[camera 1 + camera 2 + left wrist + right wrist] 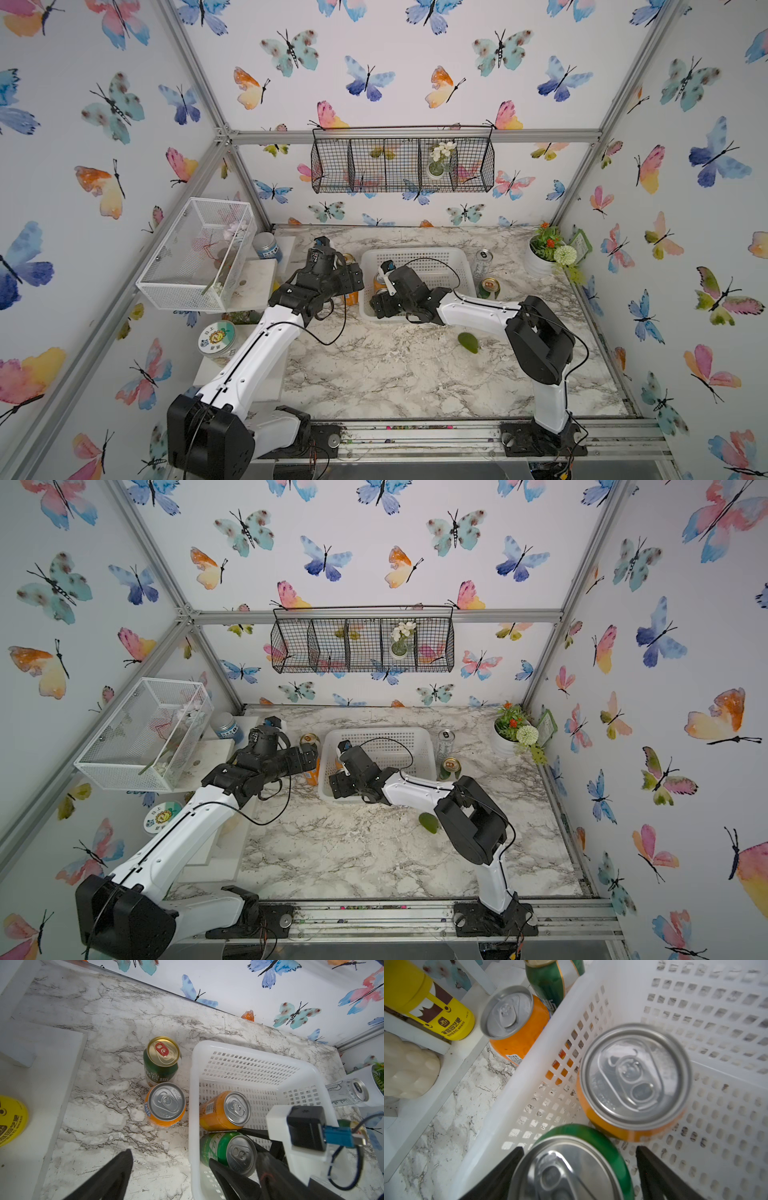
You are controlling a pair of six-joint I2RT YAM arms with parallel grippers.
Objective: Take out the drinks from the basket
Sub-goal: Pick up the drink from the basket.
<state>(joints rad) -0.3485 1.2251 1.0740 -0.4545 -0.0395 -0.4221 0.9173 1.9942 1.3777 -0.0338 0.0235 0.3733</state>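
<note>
Green can [571, 1167] stands upright in basket [612, 991] beside orange can [633, 1076]; right gripper [579, 1148] straddles it, jaws not yet clamped. Left gripper [169, 1155] spread wide, empty. Likely light, stiff, slick, dentable: pinch mid-body, gently.

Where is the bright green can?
In the right wrist view, the bright green can stands in the white basket's left end beside an orange can, between the right gripper's fingers.

orng can [635, 1080], grn can [571, 1167] upright in basket [228, 1045], 4 cans [162, 1059] outside
</note>
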